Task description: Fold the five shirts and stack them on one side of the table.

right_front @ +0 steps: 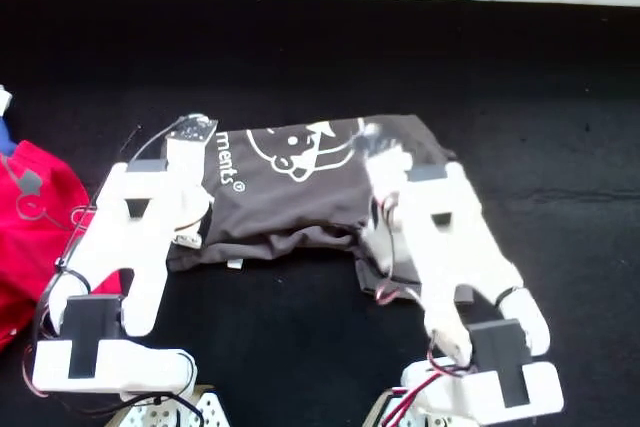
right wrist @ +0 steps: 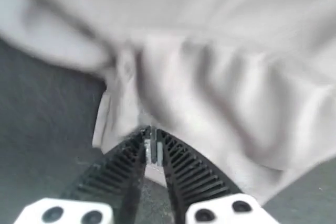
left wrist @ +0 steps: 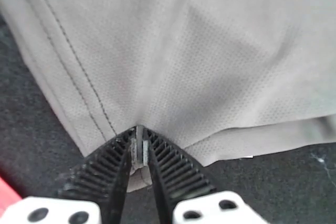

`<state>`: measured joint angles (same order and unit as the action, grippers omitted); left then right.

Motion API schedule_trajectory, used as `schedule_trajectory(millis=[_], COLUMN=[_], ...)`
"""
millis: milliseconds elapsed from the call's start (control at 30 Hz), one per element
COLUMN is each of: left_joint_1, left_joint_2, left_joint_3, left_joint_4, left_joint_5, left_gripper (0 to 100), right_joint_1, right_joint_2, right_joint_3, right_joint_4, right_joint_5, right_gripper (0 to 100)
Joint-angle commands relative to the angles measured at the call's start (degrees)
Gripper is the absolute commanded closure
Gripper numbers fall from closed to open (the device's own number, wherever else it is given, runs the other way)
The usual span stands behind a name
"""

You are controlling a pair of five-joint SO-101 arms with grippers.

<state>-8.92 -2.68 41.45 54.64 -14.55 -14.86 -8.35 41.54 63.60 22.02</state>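
I see the left gripper (left wrist: 139,148) clamped on the hem of the grey shirt (right_front: 300,197). The right gripper (right wrist: 151,148) pinches bunched fabric on its other side.

The left arm (right_front: 135,227) and the right arm (right_front: 445,247) extend forward side by side from their bases. The left gripper (left wrist: 139,134) and the right gripper (right wrist: 151,135) each have their jaws pinched together on a fold of the grey shirt (left wrist: 210,66)

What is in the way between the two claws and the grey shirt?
Nothing visible. The left gripper and the right gripper are each shut directly on an edge of the grey shirt.
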Motion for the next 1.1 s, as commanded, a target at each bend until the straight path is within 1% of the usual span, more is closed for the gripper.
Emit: schedule_trajectory(millis=[0,67,133,267,333,500,633,800,900,1033,1067], left_joint_1=[-0.57,-0.31,-0.13,-0.13,-0.13,-0.13,-0.13,-0.13,-0.13,-0.13,-0.13], left_joint_2=[-0.75,-1.19,-1.27,-1.27,-1.27,-1.27,-1.27,-1.27,-1.27,-1.27,-1.27], left_joint_3=[3.74,6.64,7.87,7.96,7.96,7.96,7.96,7.96,7.96,7.96,7.96], left_joint_4=[-5.71,-9.67,-11.6,-11.87,-11.87,-11.87,-11.87,-11.87,-11.87,-11.87,-11.87], left_joint_5=[-0.09,-0.09,0.0,0.09,0.09,0.18,0.18,0.18,0.18,0.18,0.18], left_gripper=[99,99,99,99,99,99,99,99,99,99,99], right_joint_1=[-0.57,-0.48,-0.84,-3.56,-5.32,-8.75,-8.92,-9.1,-8.31,-6.11,-5.67], right_joint_2=[-4.97,-7.52,-10.15,-12.79,-12.88,-12.79,-12.09,-4.35,-0.04,0.84,0.31], right_joint_3=[2.86,2.95,3.03,3.03,3.03,3.12,3.3,2.59,2.51,2.51,2.51], right_joint_4=[-1.36,-1.27,-1.27,-1.45,-1.71,-1.98,-4.79,-5.05,-8.13,-10.15,-10.07], right_joint_5=[2.2,2.11,2.11,2.11,2.11,1.93,1.93,2.11,1.93,1.85,1.85], right_gripper=[99.2,98.9,97.5,85.4,82.4,83.3,83.4,83.7,87.8,99.7,99.0])
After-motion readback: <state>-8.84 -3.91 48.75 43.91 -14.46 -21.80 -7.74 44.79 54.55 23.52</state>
